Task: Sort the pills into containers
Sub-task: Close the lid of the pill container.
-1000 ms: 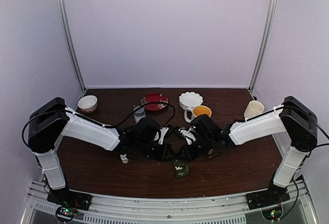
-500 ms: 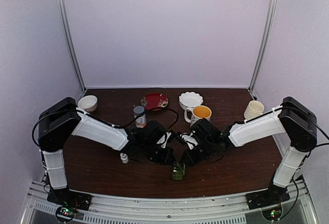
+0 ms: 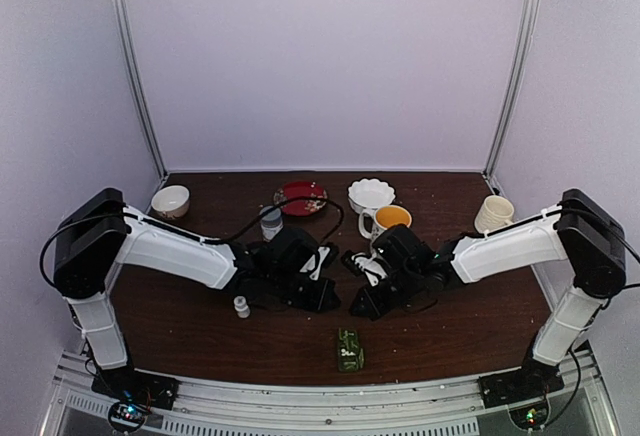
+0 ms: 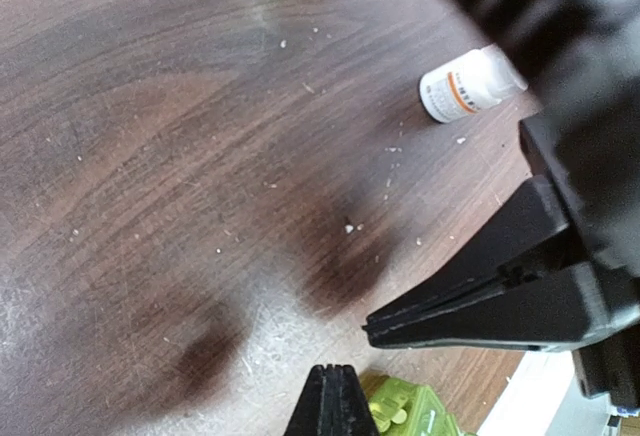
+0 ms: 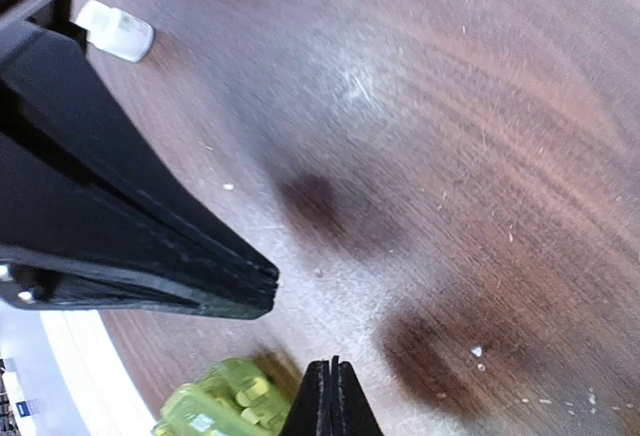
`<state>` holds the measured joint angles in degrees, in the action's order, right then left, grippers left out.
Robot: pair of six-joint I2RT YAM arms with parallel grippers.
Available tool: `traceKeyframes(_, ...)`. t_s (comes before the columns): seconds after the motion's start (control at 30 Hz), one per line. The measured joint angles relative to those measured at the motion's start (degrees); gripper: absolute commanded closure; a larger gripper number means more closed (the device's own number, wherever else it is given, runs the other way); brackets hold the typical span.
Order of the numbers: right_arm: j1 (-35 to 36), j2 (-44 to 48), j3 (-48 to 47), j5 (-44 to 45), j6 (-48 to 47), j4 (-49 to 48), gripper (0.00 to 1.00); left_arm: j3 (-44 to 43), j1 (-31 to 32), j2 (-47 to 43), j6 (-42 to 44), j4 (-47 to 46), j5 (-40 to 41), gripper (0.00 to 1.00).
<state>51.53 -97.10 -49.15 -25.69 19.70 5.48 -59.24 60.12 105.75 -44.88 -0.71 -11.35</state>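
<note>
Black fingertips meet in the middle of the table: the left gripper (image 3: 328, 301) and the right gripper (image 3: 358, 308) both have their jaws pressed tight together with nothing between them. The tips point toward each other, close but apart. Each wrist view shows the same thing, its own fingers closed to a thin line at the bottom edge and the other arm's closed fingers reaching in from the side as a dark wedge.

The green pill box (image 3: 349, 349) lies beyond the tips, toward the arms' bases. It sits on the dark wooden table (image 3: 200, 346), near its front edge and clear of both grippers. From above, its long axis runs roughly front to back, slightly tilted, so one short end faces the jaws. It is nearly midway between the two tips, and I'd judge it a little nearer the right one. Either arm would have to draw back toward its own base to get over it.

From the left wrist the pill box (image 4: 410, 411) shows just right of that gripper's fingers, and from the right wrist just left of them (image 5: 225, 406). I can't tell whether any lids are up.

Pale specks (image 4: 348, 227) dot the wood ahead of the jaws, too small to tell pellets from crumbs. A small white bottle (image 3: 241, 307) stands off to the left.
</note>
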Motion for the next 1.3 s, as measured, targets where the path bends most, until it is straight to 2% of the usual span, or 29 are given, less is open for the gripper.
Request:
traceKeyframes(0.03,0.0,0.6,0.0,0.0,0.0,0.2,0.94,0.0,0.0,-0.3,0.0,0.2,-0.1,1.0)
traceKeyframes(0.23,0.0,6.3,1.7,0.0,0.6,1.0,0.62,1.4,0.0,-1.8,0.9,0.9,-2.5,0.65)
traceKeyframes(0.37,0.2,10.6,5.4,-0.5,2.8,0.5,0.55,3.9,0.1,-3.1,0.2,0.8,-4.9,0.56)
traceKeyframes(0.7,1.0,9.3,12.6,-4.1,10.4,-7.1,0.54,7.7,0.3,-3.8,-3.4,-2.6,-11.2,0.55)
traceKeyframes(1.07,2.3,5.4,13.0,-6.6,15.3,-14.1,0.65,7.7,0.3,-0.6,-6.1,-6.1,-15.0,0.6)
traceKeyframes(1.3,3.1,5.2,13.3,-6.6,16.5,-14.8,0.71,7.2,0.9,1.7,-7.2,-6.1,-16.9,0.74)
